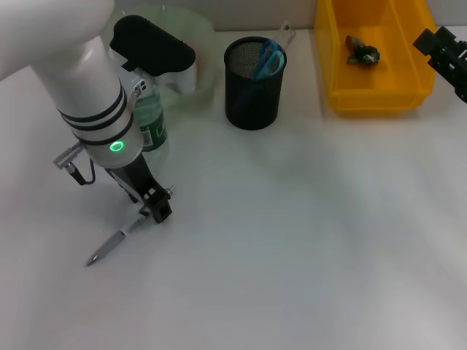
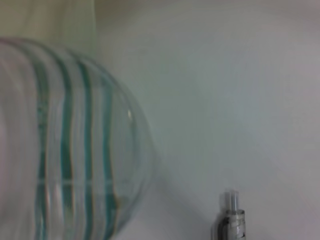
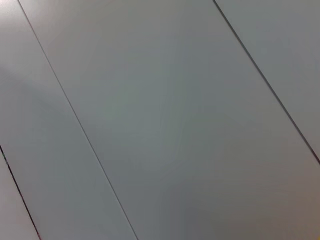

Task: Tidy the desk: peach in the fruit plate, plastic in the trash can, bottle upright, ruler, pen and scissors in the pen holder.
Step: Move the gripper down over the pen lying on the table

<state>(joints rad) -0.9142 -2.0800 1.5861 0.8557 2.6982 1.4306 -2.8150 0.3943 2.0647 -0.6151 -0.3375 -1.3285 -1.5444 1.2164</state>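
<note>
Left gripper low over pen, grip state unclear. Black mesh pen holder: blue scissors. Yellow bin: dark crumpled scrap. Bottle label unreadable.

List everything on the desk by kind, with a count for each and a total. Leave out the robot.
Pens: 1
Bottles: 1
Pen holders: 1
Scissors: 1, in the pen holder
Yellow bins: 1
Crumpled scraps: 1, in the bin
Pale green plates: 1
Total: 7
</note>
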